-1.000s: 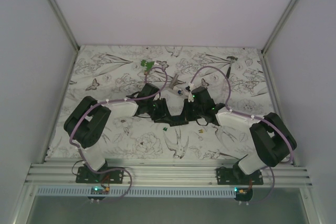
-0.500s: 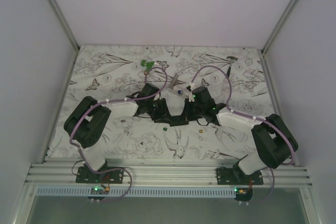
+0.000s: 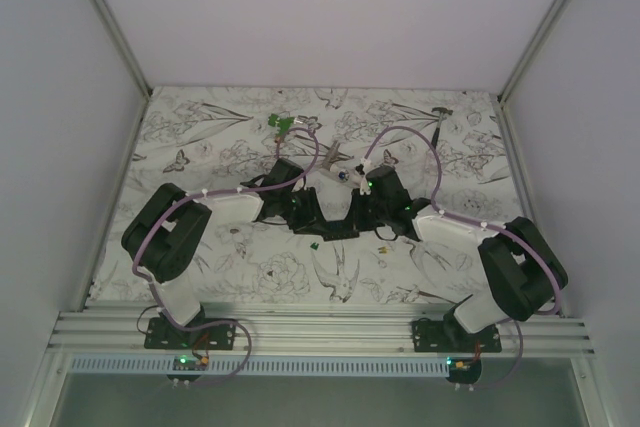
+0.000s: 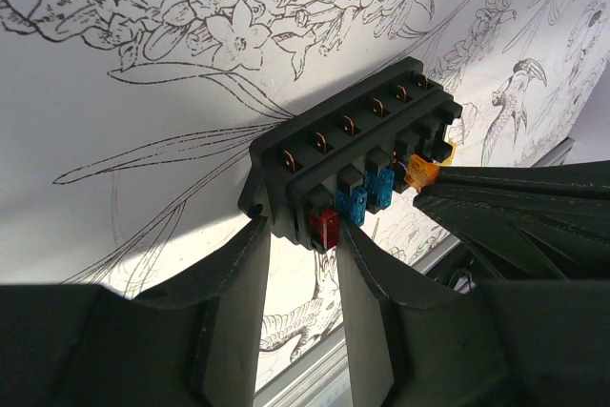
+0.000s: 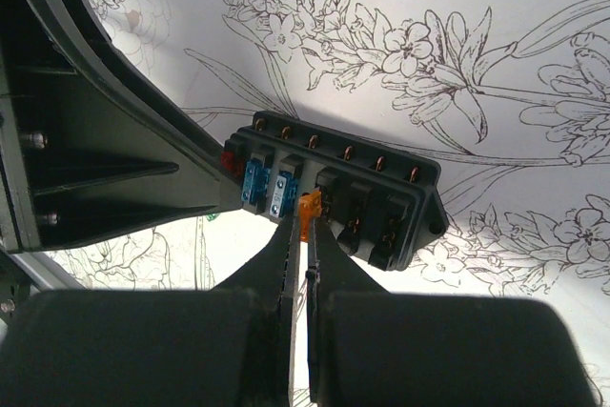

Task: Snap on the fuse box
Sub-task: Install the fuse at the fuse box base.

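Overhead and wrist views, read from left to right. At the left, the left arm (image 3: 200, 209) reaches from its base at the near edge towards the middle of the desk (image 3: 180, 142), which is covered with a line pattern of flowers and birds. Its left hand (image 4: 300, 233) is closed on the fuse box (image 4: 353, 152): one finger lies against each side of the box's near end, as the left wrist view shows. The fuse box sits at the centre of the desk between the two hands. We cannot tell whether its underside touches the desk.

Along the open face of the box we see, in a row, a red fuse (image 4: 322, 229), two blue fuses (image 4: 352, 205) and an orange fuse (image 4: 422, 174). The slots beyond the orange fuse show only metal contacts.

From the right, the right hand (image 5: 306, 228) meets the box. Its two fingers are pressed nearly together and pinch the orange fuse, which stands in its slot. The right arm (image 3: 480, 242) runs back to its base at the near right.

A green clip (image 3: 281, 125) lies near the far edge left of centre, well apart from the box. A grey tool (image 3: 440, 114) lies at the far right. A small green bit (image 3: 313, 243) and a small yellow bit (image 3: 381, 247) lie on the desk just near of the hands.
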Robot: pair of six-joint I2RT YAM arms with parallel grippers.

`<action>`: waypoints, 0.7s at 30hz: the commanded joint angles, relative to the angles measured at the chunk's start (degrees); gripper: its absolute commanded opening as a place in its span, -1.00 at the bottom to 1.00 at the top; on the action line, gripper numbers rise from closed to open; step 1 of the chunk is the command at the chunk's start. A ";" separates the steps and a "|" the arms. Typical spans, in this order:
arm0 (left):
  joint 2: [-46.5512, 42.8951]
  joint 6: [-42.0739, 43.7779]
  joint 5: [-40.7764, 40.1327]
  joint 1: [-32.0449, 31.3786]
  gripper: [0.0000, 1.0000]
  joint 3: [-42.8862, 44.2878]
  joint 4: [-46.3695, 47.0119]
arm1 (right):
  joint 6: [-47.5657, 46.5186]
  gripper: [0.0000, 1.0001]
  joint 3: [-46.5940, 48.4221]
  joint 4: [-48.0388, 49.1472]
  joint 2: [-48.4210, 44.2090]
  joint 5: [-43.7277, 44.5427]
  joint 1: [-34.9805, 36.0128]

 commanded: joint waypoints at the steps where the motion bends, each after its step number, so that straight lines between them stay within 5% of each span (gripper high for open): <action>1: 0.79 0.10 -1.05 -0.34 -0.27 -0.44 -0.82 | 0.94 -1.00 -0.26 2.02 0.77 -0.24 -0.43; 21: 0.73 -0.79 -1.40 -0.34 -0.31 -0.93 -0.74 | 1.44 -1.00 -1.16 -0.71 0.54 5.19 -0.39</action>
